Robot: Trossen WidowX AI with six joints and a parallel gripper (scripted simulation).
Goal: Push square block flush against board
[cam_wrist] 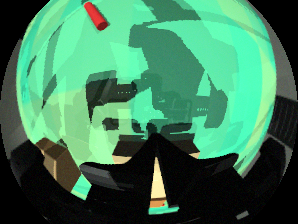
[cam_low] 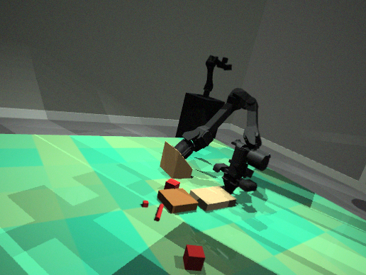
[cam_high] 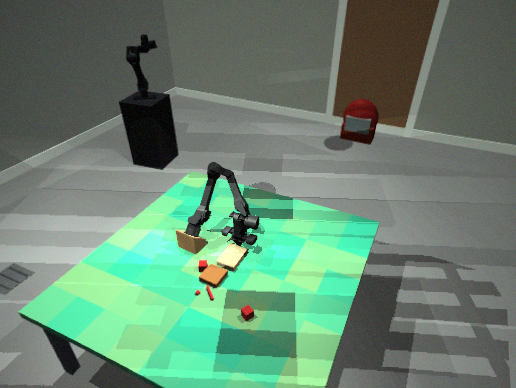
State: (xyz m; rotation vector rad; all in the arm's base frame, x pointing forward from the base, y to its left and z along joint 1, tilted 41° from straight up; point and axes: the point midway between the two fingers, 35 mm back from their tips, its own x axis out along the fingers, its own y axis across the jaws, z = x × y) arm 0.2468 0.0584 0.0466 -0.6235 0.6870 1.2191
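The orange-brown square block [cam_high: 213, 275] [cam_low: 177, 200] lies flat on the table. The pale board [cam_high: 232, 257] [cam_low: 213, 198] [cam_wrist: 158, 182] lies flat beside it, on the arm's side. A narrow gap shows between their facing sides in the exterior view, and they look slightly offset along those sides. My gripper [cam_high: 240, 243] [cam_low: 229, 191] [cam_wrist: 154, 136] is shut and empty, pointing down. Its tips are low at the board's far side from the block. Whether they touch the board is not clear. In the wrist view the fingers hide much of the board and block.
A brown wedge [cam_high: 190, 242] [cam_low: 174, 161] [cam_wrist: 61, 165] stands by the arm's base. A red cube [cam_high: 202, 265] [cam_low: 172, 183] is close behind the block. A tiny red cube [cam_high: 198, 292] [cam_low: 145, 203], a red stick [cam_high: 210, 293] [cam_low: 159, 212] and another red cube [cam_high: 247, 313] [cam_low: 193, 257] lie in front.
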